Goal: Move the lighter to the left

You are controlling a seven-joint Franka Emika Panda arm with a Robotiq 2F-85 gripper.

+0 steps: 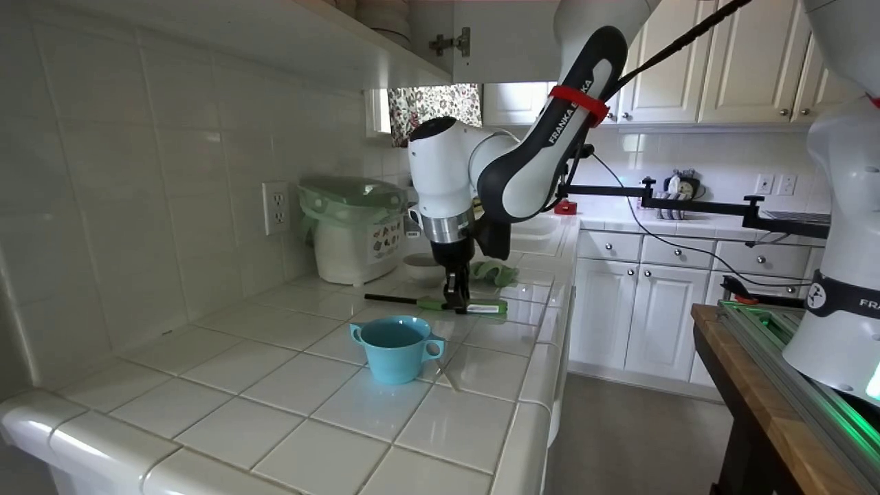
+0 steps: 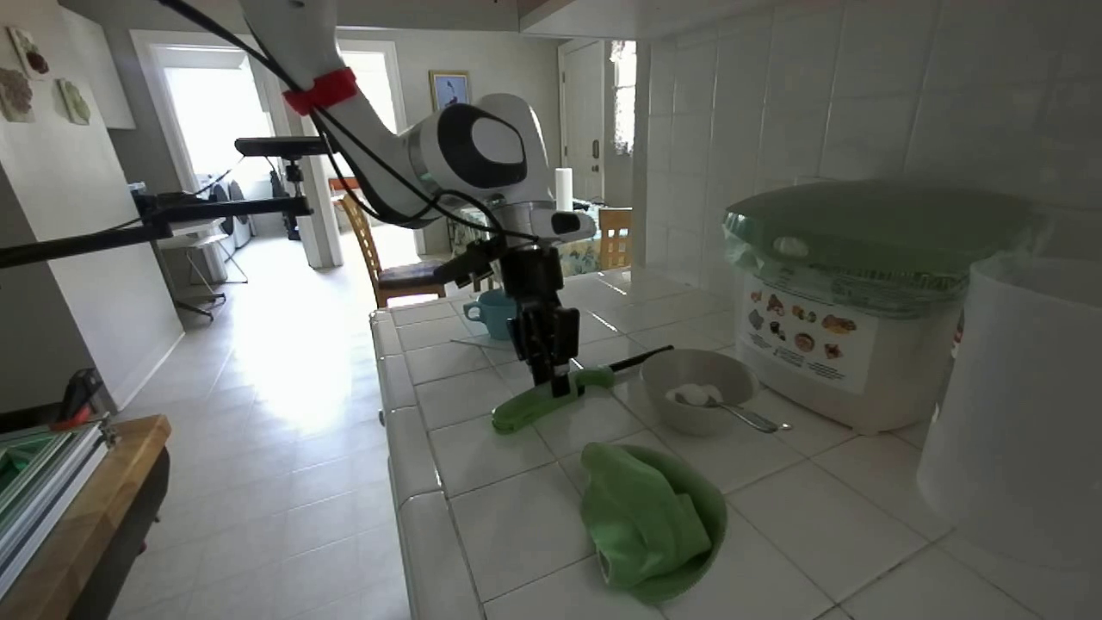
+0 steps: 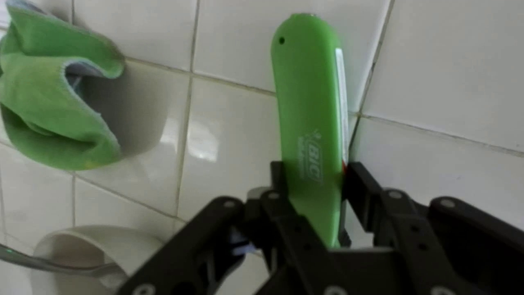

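The lighter [image 3: 307,94] is a long bright green wand with BIC printed on its body. Its thin black end shows in both exterior views, as does the green handle [image 1: 487,307] [image 2: 525,409]. It lies flat on the white tiled counter, or barely above it; I cannot tell which. My gripper [image 3: 315,176] points down at a slant over the handle, and its two dark fingers press against both sides of the body. In the wrist view the black tip is hidden behind the gripper. The same grip appears from outside, with the gripper [image 1: 456,307] around the middle of the lighter.
A blue two-handled cup [image 1: 395,354] stands nearer the counter's end, with a thin stick [image 1: 448,378] beside it. A grey bowl [image 2: 689,379] holding a spoon, a crumpled green cloth [image 2: 641,517], a lidded bin [image 2: 801,327] and a white cylinder [image 2: 1016,430] stand nearby.
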